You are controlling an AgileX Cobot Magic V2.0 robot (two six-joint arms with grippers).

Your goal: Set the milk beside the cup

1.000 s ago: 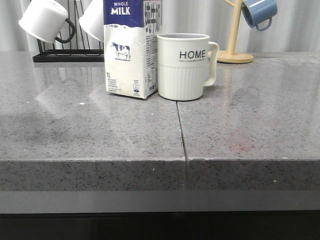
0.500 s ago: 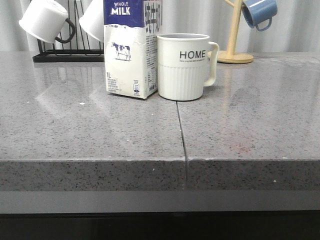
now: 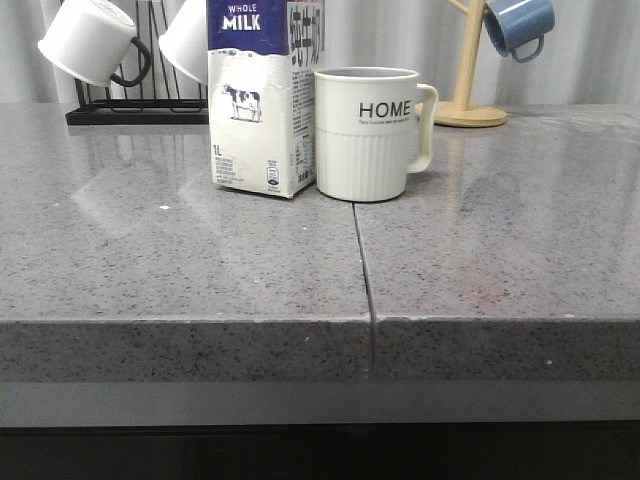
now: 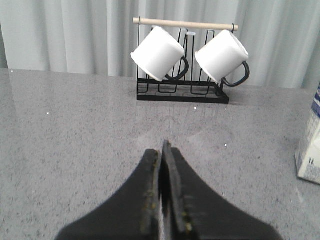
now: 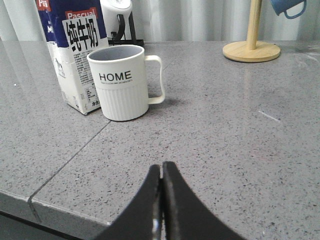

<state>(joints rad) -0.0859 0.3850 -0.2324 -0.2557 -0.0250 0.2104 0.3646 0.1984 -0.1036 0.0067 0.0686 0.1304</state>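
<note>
Left gripper (image 4: 163, 150): fingers pressed together, holding nothing, high over bare counter (image 4: 75, 130), well apart from the milk (image 3: 262, 95). Right gripper (image 5: 161, 172): likewise pinched closed and empty, pointed toward the cup (image 3: 370, 132) but clear of it. Neither arm appears in the front view, so both sit back from the work.

Milk stands upright just left of the cup, side by side, apparently touching or nearly so; the cup's handle faces away from the carton. Judged: placement looks complete, and the closed, withdrawn fingers suit arms with nothing left to carry.

Behind the cup: black mug rack (image 4: 182, 92), wooden mug tree (image 3: 470, 105).
</note>
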